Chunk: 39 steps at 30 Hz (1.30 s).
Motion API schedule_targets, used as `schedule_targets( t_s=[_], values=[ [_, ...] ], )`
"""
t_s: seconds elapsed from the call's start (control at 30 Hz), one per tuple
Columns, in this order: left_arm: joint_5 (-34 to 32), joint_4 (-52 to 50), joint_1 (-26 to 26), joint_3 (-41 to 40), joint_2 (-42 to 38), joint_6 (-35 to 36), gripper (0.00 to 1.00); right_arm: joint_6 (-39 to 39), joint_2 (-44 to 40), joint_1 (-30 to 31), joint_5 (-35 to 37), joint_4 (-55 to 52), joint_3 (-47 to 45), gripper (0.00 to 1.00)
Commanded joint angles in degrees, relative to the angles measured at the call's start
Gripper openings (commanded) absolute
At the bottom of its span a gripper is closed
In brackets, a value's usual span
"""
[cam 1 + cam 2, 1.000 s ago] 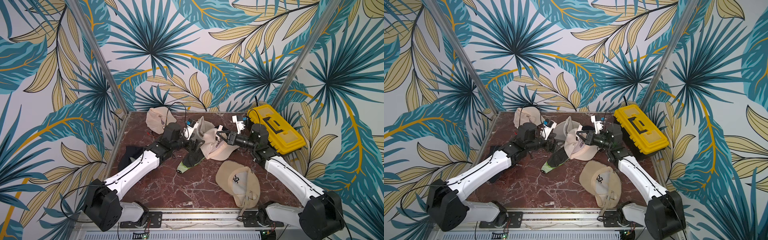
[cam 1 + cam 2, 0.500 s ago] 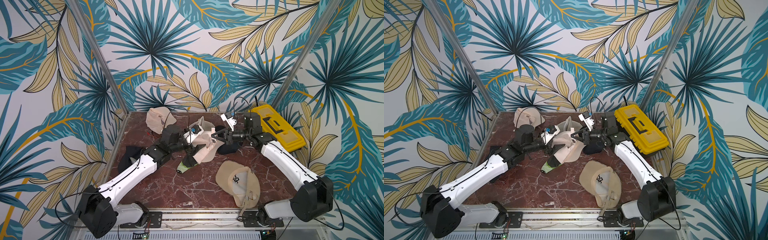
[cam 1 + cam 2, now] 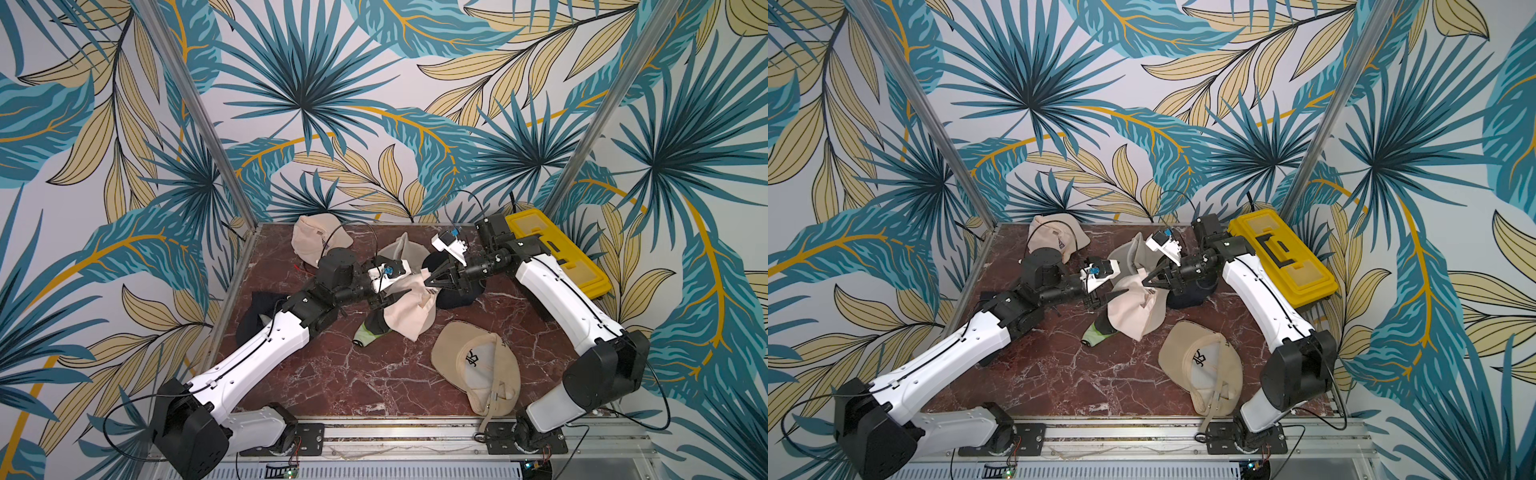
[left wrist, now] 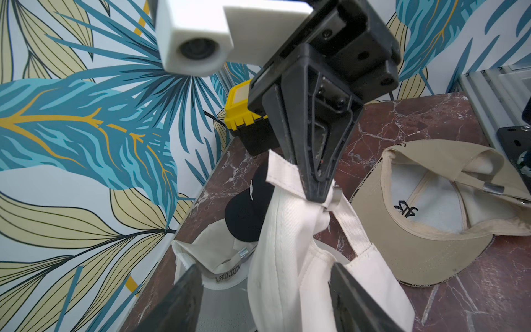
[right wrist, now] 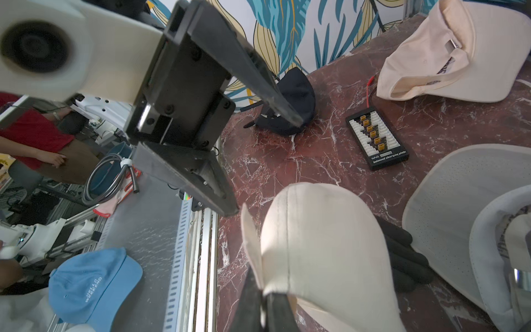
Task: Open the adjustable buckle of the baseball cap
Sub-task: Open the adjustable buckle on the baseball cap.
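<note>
Mid-table, left of centre: the left gripper [image 3: 387, 296] reaches toward the cream cap [image 3: 409, 318]. Its fingers [image 4: 184, 299] are spread wide and hold nothing. The left wrist view shows the cap's cloth hanging between them; whether they touch it cannot be told.

Centre: the cap hangs crumpled, crown drooping to the table [image 3: 332, 374], its back opening turned up toward the grippers. The cloth is off-white and soft, with stitched seams. The strap [image 4: 287, 175] is flat webbing. The buckle [image 4: 334, 198] is a small silver metal clasp, partly hidden.

Right of centre: the right gripper [image 3: 426, 282] is pinched shut on the strap, its tip just beside the buckle.

Key relation: the buckle lies ahead of the left fingers, beyond the hanging cloth and touching or nearly touching the right gripper's tip. The strap's long axis runs crosswise to the left gripper's approach. The left arm is the free one, so the opening pull probably falls to it.
</note>
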Motion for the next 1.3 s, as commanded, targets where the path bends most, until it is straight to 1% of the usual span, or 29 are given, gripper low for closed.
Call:
schedule_targets(
  t_s=[0.0,0.13,0.23,0.33,0.4,0.57,0.63,0.67,0.73,0.77,0.8,0.83,0.87,0.93,0.97,1.0,1.07,1.1,1.13,1.2,1.23,1.27],
  values=[
    [4.2,0.6,-0.1,2.3,1.0,0.0,0.72,-5.6,-0.4,1.1,-2.7,-1.6,-0.1,0.0],
    [5.9,0.6,-0.1,2.0,2.2,0.1,0.7,-7.3,-1.4,1.8,-3.2,0.4,-0.9,0.0],
    [9.2,0.7,-0.4,1.7,3.0,0.9,0.69,-8.9,-1.4,2.1,-3.7,0.5,-0.9,0.0],
    [8.3,0.6,-1.0,2.5,4.2,0.2,0.66,-9.5,-1.2,2.4,-4.1,0.2,-0.8,0.0],
    [8.5,0.6,-1.0,2.9,4.7,0.1,0.62,-10.0,-1.0,2.4,-4.4,-0.1,-0.8,0.0],
    [10.6,0.6,-1.1,3.8,6.1,0.5,0.47,-10.1,-0.6,2.5,-4.6,0.0,-0.5,0.0],
    [11.2,0.6,-1.1,4.5,7.2,0.5,0.39,-10.1,-0.7,2.5,-4.8,-0.2,-0.4,0.0],
    [11.2,0.6,-1.1,4.8,7.8,0.4,0.3,-10.2,-0.7,2.5,-5.0,-0.1,-0.4,0.0],
    [11.0,0.6,-1.1,5.5,8.5,0.1,0.06,-10.2,-0.8,2.6,-4.7,-0.3,-0.4,0.0],
    [10.7,0.6,-1.1,5.9,8.7,-0.3,0.0,-9.9,-0.7,2.5,-4.4,-0.3,-0.4,0.06],
    [10.4,0.6,-1.1,6.1,8.8,-0.7,0.0,-9.4,-0.7,2.4,-3.8,-0.3,-0.2,0.17],
    [9.8,0.6,-1.1,6.3,8.8,-1.3,0.0,-8.4,-0.9,2.4,-2.9,0.1,0.0,0.24],
    [9.0,0.6,-1.1,6.5,8.8,-2.3,0.0,-5.1,-1.3,2.3,-0.3,2.2,-0.2,0.28],
    [5.8,0.6,-1.1,7.2,8.9,-5.4,0.0,8.3,-3.9,1.8,8.5,11.5,-2.4,0.35],
    [4.2,0.6,-1.1,7.6,9.0,-7.2,0.0,13.7,-6.2,1.0,10.7,16.8,-5.1,0.38],
    [2.7,0.6,-1.0,8.0,9.1,-9.3,0.0,17.5,-9.0,0.2,11.1,21.9,-8.7,0.43],
    [0.0,0.6,-0.9,9.2,9.8,-14.2,0.0,23.8,-14.6,0.1,13.4,31.3,-16.3,0.51],
    [-0.9,0.6,-0.9,9.6,10.2,-16.4,0.0,27.4,-17.5,0.1,14.9,36.3,-20.2,0.53],
    [-1.2,0.6,-0.8,10.2,10.6,-18.3,0.0,29.8,-19.6,0.2,16.4,39.5,-22.9,0.54],
    [-1.7,0.5,-0.8,11.2,11.6,-22.3,0.0,37.0,-23.1,0.2,21.9,46.1,-27.3,0.54],
    [-1.8,0.5,-0.8,11.6,12.0,-24.5,0.0,41.3,-24.2,0.2,25.5,47.7,-28.9,0.53],
    [-2.0,0.5,-0.7,11.9,12.4,-26.4,0.0,44.0,-25.1,0.3,27.5,47.8,-29.6,0.49]
  ],
)
